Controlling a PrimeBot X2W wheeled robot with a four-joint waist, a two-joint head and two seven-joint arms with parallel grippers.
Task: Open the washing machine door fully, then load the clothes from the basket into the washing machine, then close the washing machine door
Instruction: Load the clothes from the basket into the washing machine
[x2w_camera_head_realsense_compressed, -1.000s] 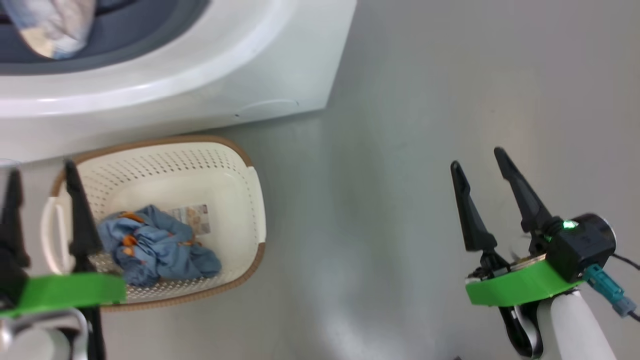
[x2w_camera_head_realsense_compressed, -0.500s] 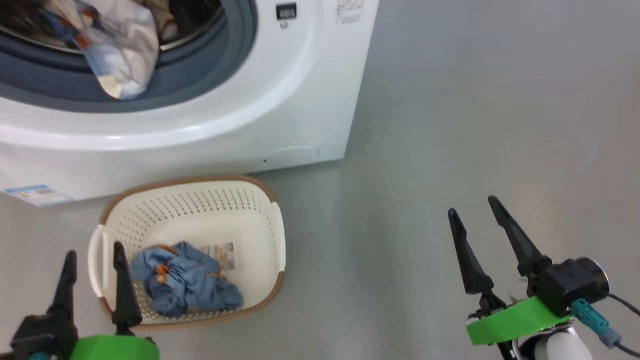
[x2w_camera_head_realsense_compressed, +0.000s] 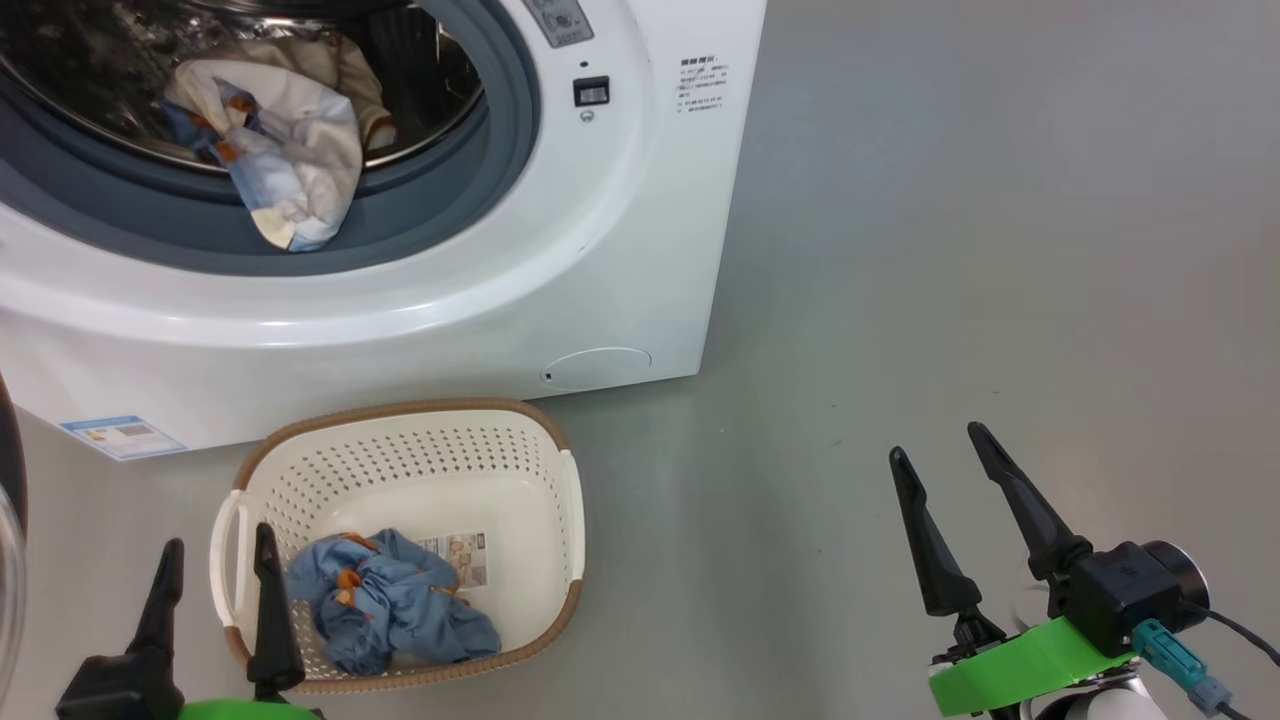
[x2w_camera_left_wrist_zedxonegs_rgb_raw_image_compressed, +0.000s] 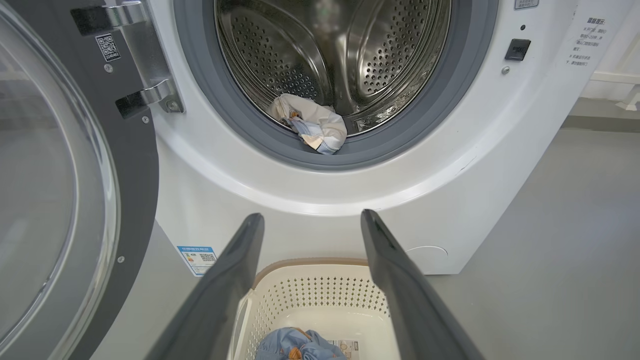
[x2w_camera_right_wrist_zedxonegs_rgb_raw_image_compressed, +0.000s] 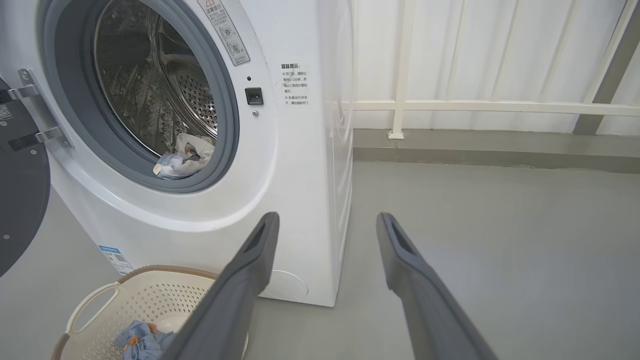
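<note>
Loading is judged half done. The door (x2w_camera_left_wrist_zedxonegs_rgb_raw_image_compressed: 142, 165) stands swung wide at the left. A pale bundle (x2w_camera_head_realsense_compressed: 290, 150) lies at the lip of the drum (x2w_camera_left_wrist_zedxonegs_rgb_raw_image_compressed: 300, 50), partly draped over the grey gasket. A blue bundle (x2w_camera_head_realsense_compressed: 390, 600) sits in the basket (x2w_camera_head_realsense_compressed: 400, 412) on the floor (x2w_camera_head_realsense_compressed: 950, 250), just in front of the washer (x2w_camera_head_realsense_compressed: 620, 250).

Left claw (x2w_camera_head_realsense_compressed: 218, 540): spread wide, empty. It hangs at the basket's left handle, its right finger crossing the left rim in the head view. The blue bundle lies just right of it and lower. In the left wrist view the bundle (x2w_camera_left_wrist_zedxonegs_rgb_raw_image_compressed: 300, 348) shows at the bottom edge between the two fingers.

Right claw (x2w_camera_head_realsense_compressed: 935, 445): spread wide, empty, over bare floor well to the right of the basket.

Finding: the left arm is plainly the nearer. The bundle's long axis runs roughly left to right, sloping nearer toward the right, and it lies in the near half of the basket. The left claw's fingers also stand left and right of each other, so along that axis. A short shift right and down is called for, probably with a wrist turn to pinch across the narrow way.
</note>
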